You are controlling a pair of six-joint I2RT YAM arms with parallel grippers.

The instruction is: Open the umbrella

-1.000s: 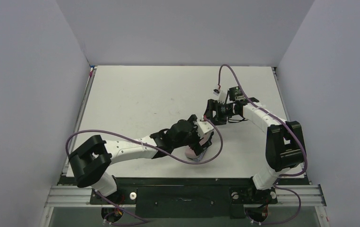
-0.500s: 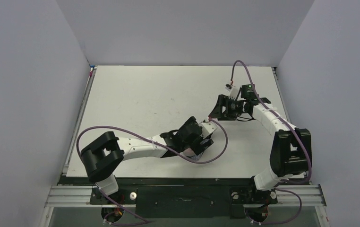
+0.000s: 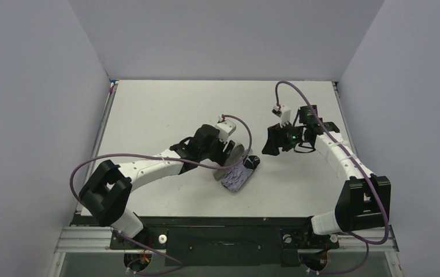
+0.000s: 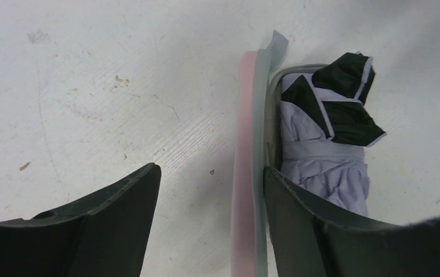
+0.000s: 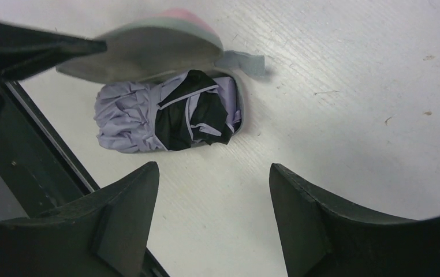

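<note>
The folded umbrella (image 3: 238, 176) lies on the table, crinkly lavender fabric with a black end (image 3: 252, 163). It rests in the open pale pink sleeve, whose flap (image 3: 234, 157) stands up on edge beside it. My left gripper (image 3: 231, 151) is open; in the left wrist view the flap (image 4: 243, 173) sits between the jaws against the right finger, with the umbrella (image 4: 327, 167) beyond it. My right gripper (image 3: 271, 145) is open and empty, just right of the umbrella. The right wrist view shows the umbrella (image 5: 142, 115) and flap (image 5: 160, 43) ahead of the jaws (image 5: 213, 168). Shaft and handle are hidden.
The white table (image 3: 166, 115) is walled on the left, back and right. Its black front rail (image 3: 223, 222) runs close to the umbrella's near end. Purple cables loop over both arms.
My left arm has swung from over the umbrella to its back left, and the sleeve flap now stands open, baring the umbrella. My right gripper has shifted slightly and turned toward it.
</note>
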